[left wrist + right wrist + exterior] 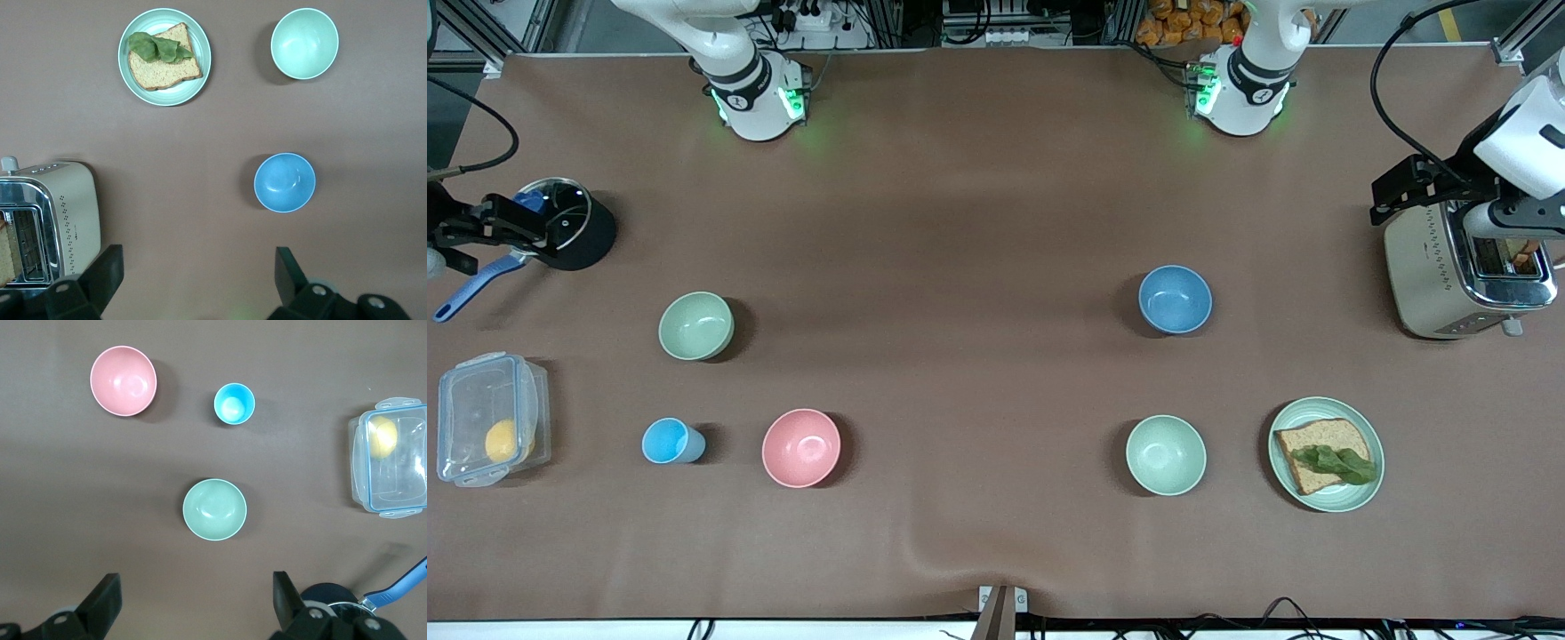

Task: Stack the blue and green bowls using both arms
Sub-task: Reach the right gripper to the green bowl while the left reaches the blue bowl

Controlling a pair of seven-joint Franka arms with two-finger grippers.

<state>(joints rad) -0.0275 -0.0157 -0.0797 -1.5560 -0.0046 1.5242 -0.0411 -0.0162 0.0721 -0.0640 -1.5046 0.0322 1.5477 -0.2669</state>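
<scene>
The blue bowl (1175, 299) stands toward the left arm's end of the tabletop (978, 373); the green bowl (695, 325) stands toward the right arm's end, well apart from it.

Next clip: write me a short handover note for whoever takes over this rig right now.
Left pincer: open, empty, up over the table beside the toaster.
Right pincer: open, empty, up over the table by the pot.
Blue bowl: on the table toward the left arm's end.
Green bowl: on the table toward the right arm's end.
Done: nothing, bowls apart.
Left: pick up both, stack them.
</scene>
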